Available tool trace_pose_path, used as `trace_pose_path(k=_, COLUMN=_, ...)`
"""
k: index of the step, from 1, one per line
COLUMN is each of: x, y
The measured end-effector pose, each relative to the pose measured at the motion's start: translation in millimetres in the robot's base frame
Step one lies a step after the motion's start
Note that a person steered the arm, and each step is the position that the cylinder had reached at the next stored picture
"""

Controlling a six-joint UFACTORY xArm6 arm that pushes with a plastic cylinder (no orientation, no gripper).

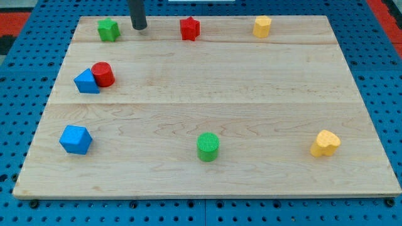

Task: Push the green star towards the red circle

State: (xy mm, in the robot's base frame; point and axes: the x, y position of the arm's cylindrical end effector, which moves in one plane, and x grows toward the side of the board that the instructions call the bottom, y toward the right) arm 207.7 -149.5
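The wooden board [207,94] fills most of the view, laid on a blue perforated table [12,125], its planks running left to right. The dark rod comes down from the view's top edge, and my tip [139,27] rests on the board near the top edge, just to the view's right of the green star [108,29] with a narrow gap between them, not touching. There is no claw on this arm, so no open or closed state applies; the rod ends plain. The green star sits in the board's top-left corner region; it is squat with no evident long axis, and the direction of its points cannot be made out reliably. The red circle [102,74] stands below the green star toward the view's bottom, at the left side of the board, touching the blue triangular block [86,82] on its left. A blue cube-like block [75,139] lies lower left. A green cylinder [208,147] stands near the bottom centre. A yellow heart-shaped block [325,143] lies lower right. A red star [189,28] sits at top centre, to the right of my tip and well apart from it. A yellow block [262,26], shape uncertain, sits top right.
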Motion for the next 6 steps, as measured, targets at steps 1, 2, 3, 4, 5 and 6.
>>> trace_pose_path(k=1, x=-16, y=-54)
trace_pose_path(k=2, x=7, y=-58)
trace_pose_path(k=3, x=21, y=-90)
trace_pose_path(k=4, x=46, y=-85)
trace_pose_path(k=5, x=26, y=-85)
trace_pose_path(k=6, x=11, y=-74)
